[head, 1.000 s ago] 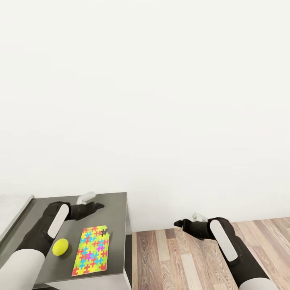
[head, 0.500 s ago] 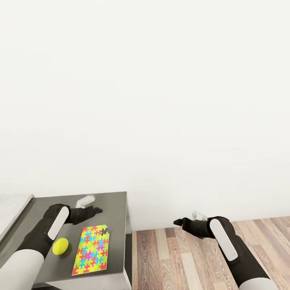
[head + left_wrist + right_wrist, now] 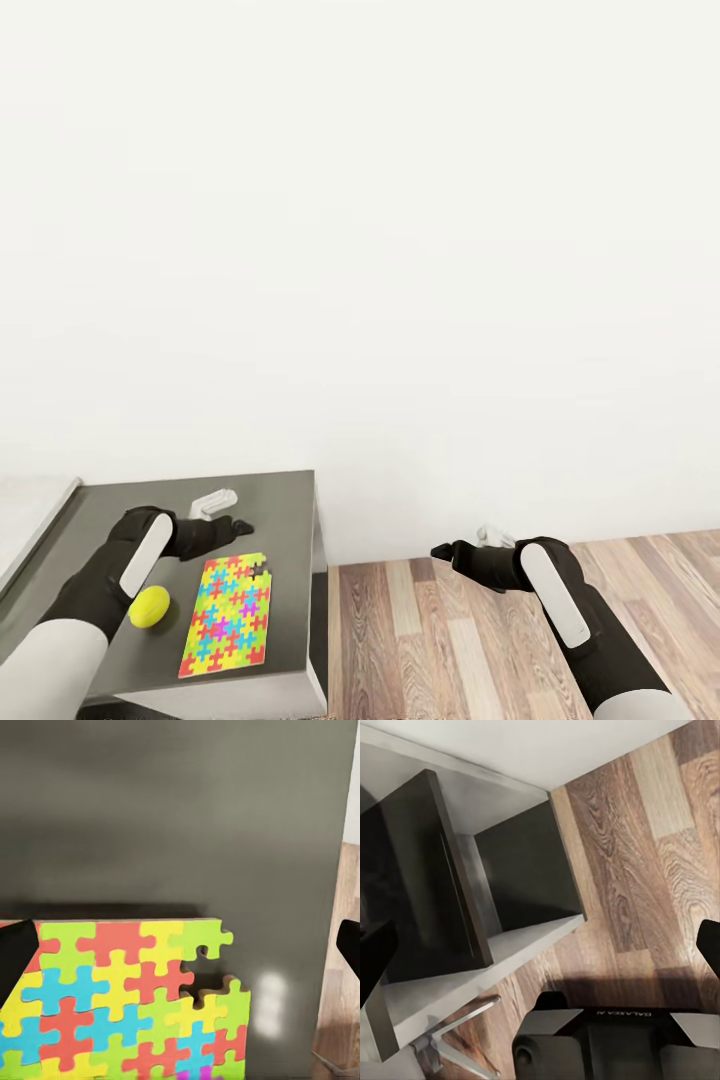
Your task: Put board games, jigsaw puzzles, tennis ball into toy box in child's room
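The left arm reaches forward over the dark table (image 3: 285,500), its left gripper (image 3: 236,527) spread open just above the far end of the jigsaw puzzle (image 3: 227,617). The tennis ball (image 3: 149,606) lies behind it, beside the forearm. The right gripper (image 3: 441,551) hangs open over the wood floor (image 3: 430,640).

Our arms are mostly matte black, each with a long white rounded panel along the forearm, and the upper arms turn into smooth white shells. The left gripper (image 3: 238,524) and right gripper (image 3: 441,551) are black too, each with a small pale grey block sitting at the wrist. In the right wrist view our dark base (image 3: 607,1042) shows mirrored white lettering we can't quite read.
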Robot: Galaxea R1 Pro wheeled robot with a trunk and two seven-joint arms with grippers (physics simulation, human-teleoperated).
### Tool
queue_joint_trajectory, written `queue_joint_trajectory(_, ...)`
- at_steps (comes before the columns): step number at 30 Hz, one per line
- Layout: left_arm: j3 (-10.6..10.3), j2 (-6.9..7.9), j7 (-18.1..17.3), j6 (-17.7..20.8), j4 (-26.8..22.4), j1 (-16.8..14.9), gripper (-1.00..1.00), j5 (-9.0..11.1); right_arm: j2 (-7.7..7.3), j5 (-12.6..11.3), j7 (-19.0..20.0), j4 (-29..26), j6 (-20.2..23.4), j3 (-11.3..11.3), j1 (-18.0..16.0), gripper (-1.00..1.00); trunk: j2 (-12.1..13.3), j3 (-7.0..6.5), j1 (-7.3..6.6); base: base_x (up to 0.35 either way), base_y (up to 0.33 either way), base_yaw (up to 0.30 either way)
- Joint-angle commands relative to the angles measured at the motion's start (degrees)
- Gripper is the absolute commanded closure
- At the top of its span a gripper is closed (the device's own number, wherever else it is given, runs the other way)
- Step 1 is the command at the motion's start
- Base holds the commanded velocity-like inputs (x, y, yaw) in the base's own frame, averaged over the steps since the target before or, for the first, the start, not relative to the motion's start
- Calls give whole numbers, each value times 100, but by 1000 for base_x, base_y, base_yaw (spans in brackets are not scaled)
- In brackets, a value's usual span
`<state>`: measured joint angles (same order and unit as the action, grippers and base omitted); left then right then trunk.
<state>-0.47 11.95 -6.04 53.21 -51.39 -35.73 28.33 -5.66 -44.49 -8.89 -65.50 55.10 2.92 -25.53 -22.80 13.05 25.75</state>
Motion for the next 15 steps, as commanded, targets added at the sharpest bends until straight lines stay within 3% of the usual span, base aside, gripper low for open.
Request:
queue_joint_trajectory(1, -3, 46, -44, 93, -13, -4, -100, -34, -5, -60, -60, -6, 10, 14, -5, -100, -12, 21, 3, 0, 0, 0)
queue_joint_trajectory(6, -23, 291, -118, 339, -265, 0, -100, -7, -5, -60, -60, -6, 10, 16, -5, -100, -12, 68, 3, 0, 0, 0)
queue_joint_trajectory(15, -58, 374, -183, 501, -815, 12, -100, -4, -5, -59, -60, -6, -13, 12, -5, -100, -12, 131, 3, 0, 0, 0)
